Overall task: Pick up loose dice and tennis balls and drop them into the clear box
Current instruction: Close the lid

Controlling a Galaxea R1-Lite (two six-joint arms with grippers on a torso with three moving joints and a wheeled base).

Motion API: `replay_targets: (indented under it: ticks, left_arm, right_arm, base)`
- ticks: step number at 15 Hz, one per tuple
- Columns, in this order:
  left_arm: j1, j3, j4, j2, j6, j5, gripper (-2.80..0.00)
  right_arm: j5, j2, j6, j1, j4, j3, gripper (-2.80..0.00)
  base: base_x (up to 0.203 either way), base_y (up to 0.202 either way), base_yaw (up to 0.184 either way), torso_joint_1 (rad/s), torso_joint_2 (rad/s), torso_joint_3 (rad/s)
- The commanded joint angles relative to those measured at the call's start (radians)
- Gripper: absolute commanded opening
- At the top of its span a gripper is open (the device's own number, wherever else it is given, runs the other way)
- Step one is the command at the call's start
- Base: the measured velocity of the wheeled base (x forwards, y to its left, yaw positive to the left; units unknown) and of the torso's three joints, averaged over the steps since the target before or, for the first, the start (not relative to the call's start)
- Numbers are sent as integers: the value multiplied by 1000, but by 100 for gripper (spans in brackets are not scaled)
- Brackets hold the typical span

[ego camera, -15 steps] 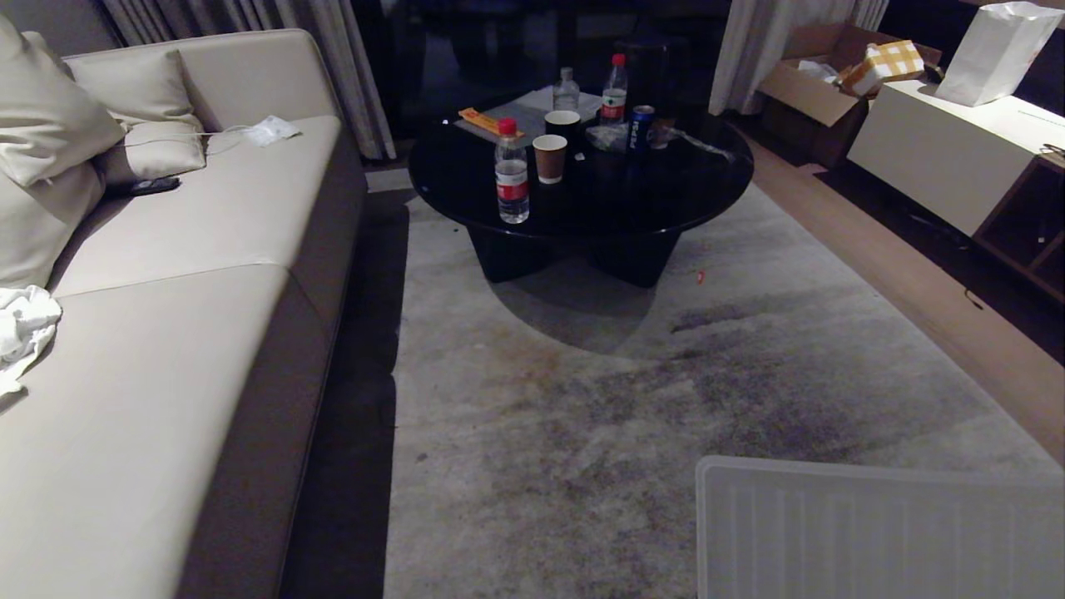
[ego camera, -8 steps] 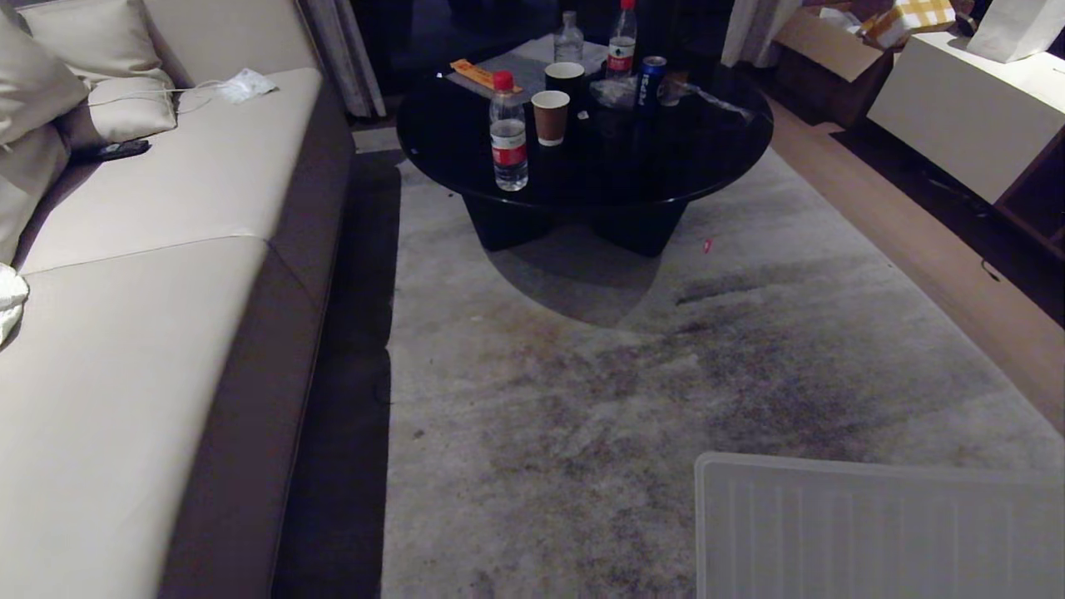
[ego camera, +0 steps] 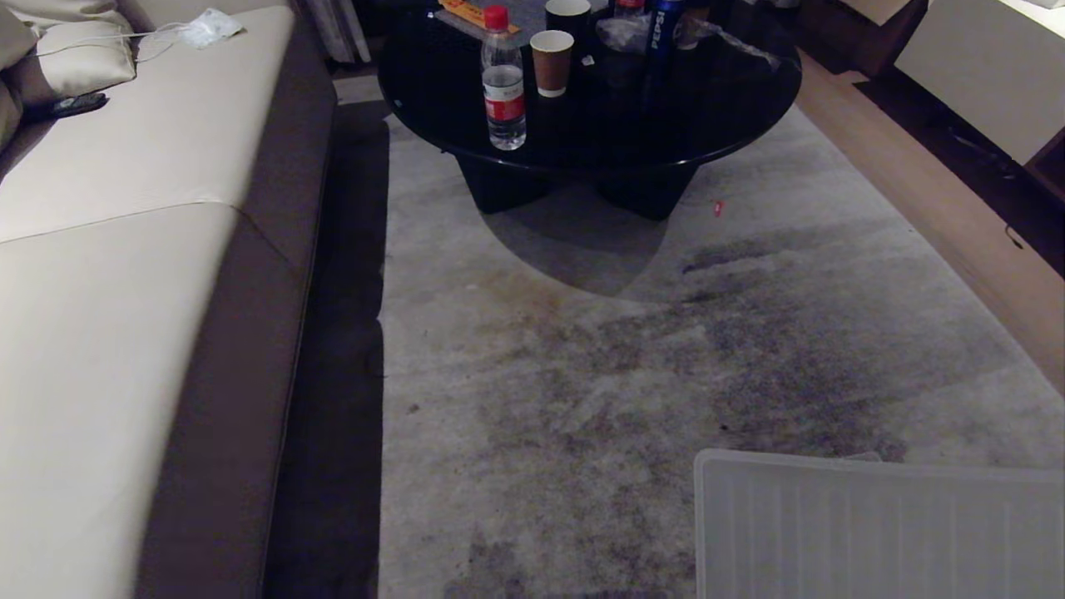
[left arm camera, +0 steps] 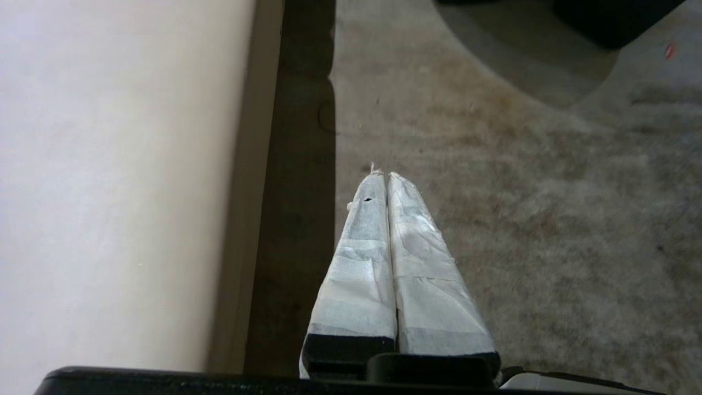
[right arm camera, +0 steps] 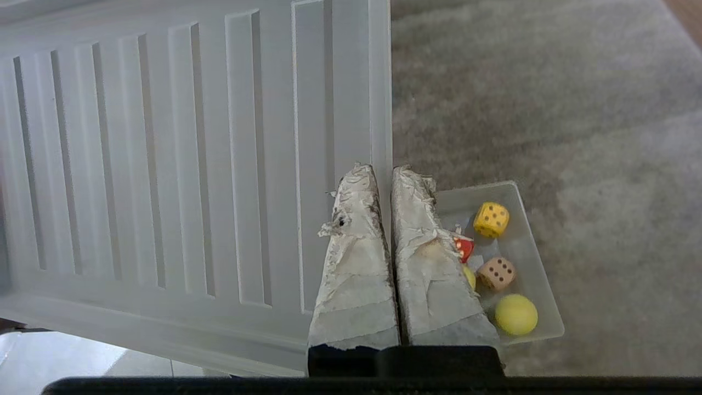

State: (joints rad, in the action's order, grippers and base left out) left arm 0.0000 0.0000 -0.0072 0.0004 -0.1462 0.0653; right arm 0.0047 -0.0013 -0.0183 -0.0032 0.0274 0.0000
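Note:
The clear box [right arm camera: 467, 198] stands on the carpet in the right wrist view. In it lie a yellow die [right arm camera: 491, 219], a brown die [right arm camera: 496, 273], a red die [right arm camera: 464, 247] half hidden by a finger, a tennis ball [right arm camera: 516, 314] and the edge of a second ball [right arm camera: 469, 277]. My right gripper [right arm camera: 384, 170] hangs shut and empty above the box's edge. In the left wrist view my left gripper [left arm camera: 382, 175] is shut and empty over the carpet beside the sofa [left arm camera: 109, 181]. Neither arm shows in the head view.
A flat ribbed clear panel rides with me at the near right, beside the box. The beige sofa [ego camera: 125, 249] runs along the left. A black round table [ego camera: 599, 108] with a water bottle [ego camera: 503, 79], cups and a can stands ahead.
The head view has tipped downward, so the whole scene has slid up the picture and the table now meets the top edge. Nothing in the room has moved.

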Motion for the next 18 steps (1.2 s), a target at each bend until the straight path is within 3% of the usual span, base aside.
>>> replay_targets:
  ticks: [1,18]
  left_arm:
    - [0,0,0,1,-1,2,-280]
    - [0,0,0,1,-1,1,-280]
  right_arm:
    - [1,1,0,0,0,9,-280]
    - [1,1,1,0,0,9,-280]
  base:
    - [0,0,0,5,2,-190]
    - [0,0,0,3,3,-199]
